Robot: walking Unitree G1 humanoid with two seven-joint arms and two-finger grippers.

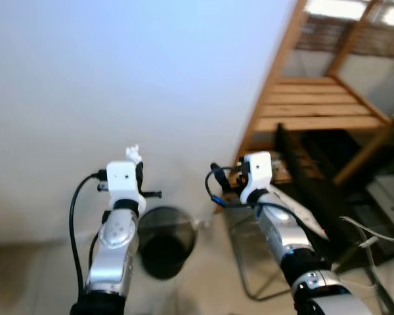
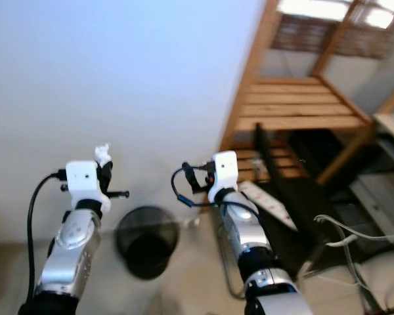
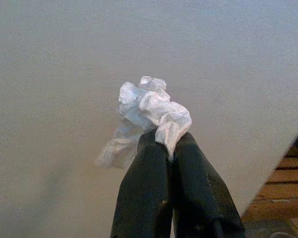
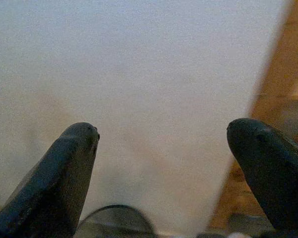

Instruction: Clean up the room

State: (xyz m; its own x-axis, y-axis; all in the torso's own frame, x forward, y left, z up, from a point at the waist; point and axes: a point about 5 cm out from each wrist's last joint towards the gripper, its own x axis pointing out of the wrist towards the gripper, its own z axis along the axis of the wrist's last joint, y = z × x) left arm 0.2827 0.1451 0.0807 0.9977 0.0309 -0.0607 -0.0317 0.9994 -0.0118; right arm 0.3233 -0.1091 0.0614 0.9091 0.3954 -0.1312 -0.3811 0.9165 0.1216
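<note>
left gripper [image 3: 170, 141] fingers pinched on crumpled white paper wad [image 3: 148, 111] at tips, 12 o'clock above round black wastebasket [image 1: 165, 239] | right gripper [image 4: 161, 136] fingers wide apart, empty

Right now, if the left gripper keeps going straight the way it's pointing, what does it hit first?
Probably the white wall. The left gripper, shut on a crumpled tissue, faces it with nothing between, though depth is unclear.

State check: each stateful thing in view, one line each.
Left tool: shut on crumpled tissue, raised toward the wall.
Right tool: open, holding nothing.
Trash bin: upright on the floor by the wall, open top, contents too dark to tell.
Wooden shelf: slatted boards bare.
</note>
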